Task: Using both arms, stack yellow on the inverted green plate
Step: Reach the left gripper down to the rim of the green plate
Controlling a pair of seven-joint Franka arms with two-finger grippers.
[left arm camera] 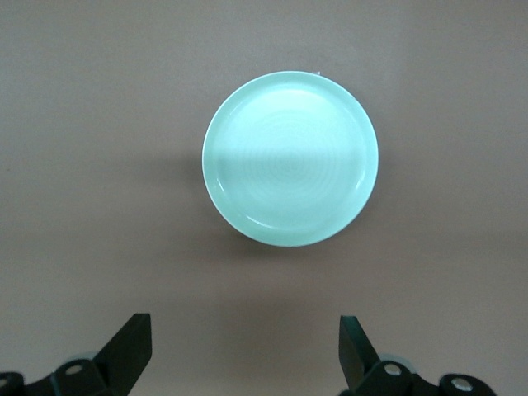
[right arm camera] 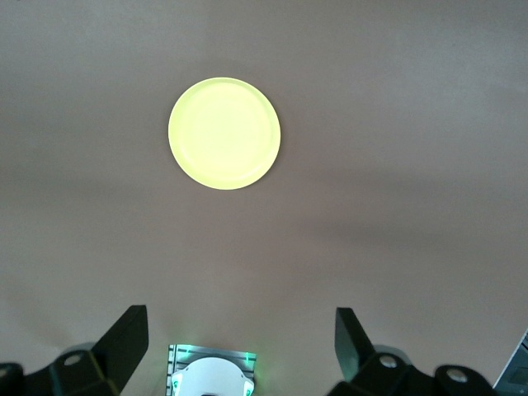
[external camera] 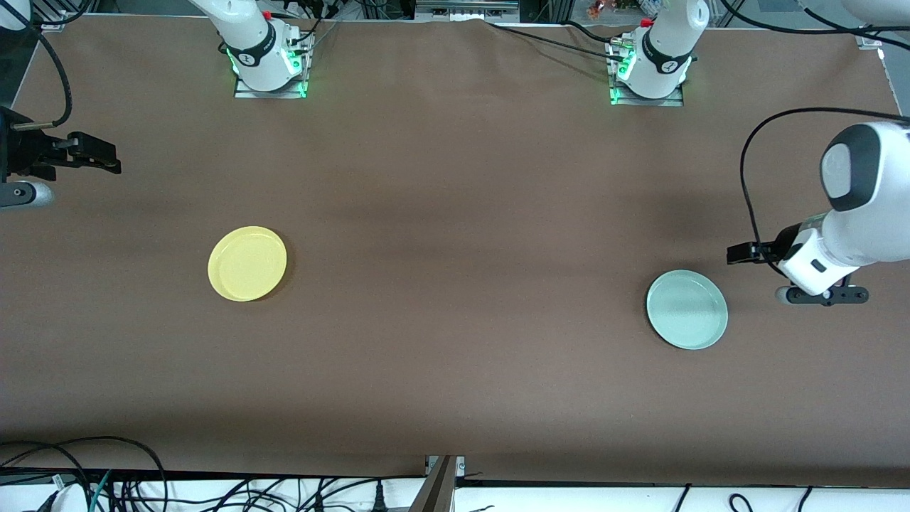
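Nearest the front camera: 1 green plate [external camera: 687, 309], lying rim up on the brown desk [external camera: 455, 341] toward the left arm's end. Not inverted; hollow face showing in the left wrist view [left arm camera: 290, 158]. Nothing on it, nothing touching it.

Slightly farther: 1 yellow plate [external camera: 247, 264], also rim up, flat on the desk toward the right arm's end, well apart from the green plate. Seen whole in the right wrist view [right arm camera: 224, 133].

Left pincer [external camera: 739, 253]: up in the air over bare desk just beside the green plate, toward the left arm's end. Fingers [left arm camera: 130, 351] spread wide apart, clamped on nothing. Green plate clear of both fingertips, no contact.

Right pincer [external camera: 96, 153]: over the edge of the desk at the right arm's end, well apart from the yellow plate. Fingers [right arm camera: 124, 342] spread wide apart too, clamped on nothing. Yellow plate lying out ahead of the gap between the fingertips, untouched.

Farthest: 2 arm bases, green-lit, along the top edge of the front view, right arm's [external camera: 269, 60] and left arm's [external camera: 650, 71].

Count: 2 plates, 1 of each colour; 2 arms; 2 pincers, both empty.
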